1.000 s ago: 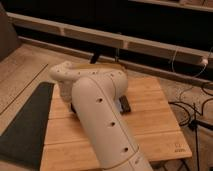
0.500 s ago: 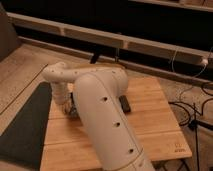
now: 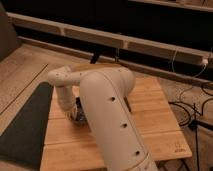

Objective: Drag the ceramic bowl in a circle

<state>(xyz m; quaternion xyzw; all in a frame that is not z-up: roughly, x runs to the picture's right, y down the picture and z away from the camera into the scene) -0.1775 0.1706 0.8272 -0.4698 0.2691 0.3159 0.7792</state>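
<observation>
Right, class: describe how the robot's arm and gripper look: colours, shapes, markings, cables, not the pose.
The arm is smooth and cream-white, built of rounded tubes with bulbous joints; small dark holes dot the large segment. No outer cables show. The gripper is mostly hidden, low over the wooden table, by the ceramic bowl.

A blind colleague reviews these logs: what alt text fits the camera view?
A white arm reaches down over a wooden table, its tool low at a small dark bowl near the left edge, both partly hidden by the arm. A dark mat lies beside it.
</observation>
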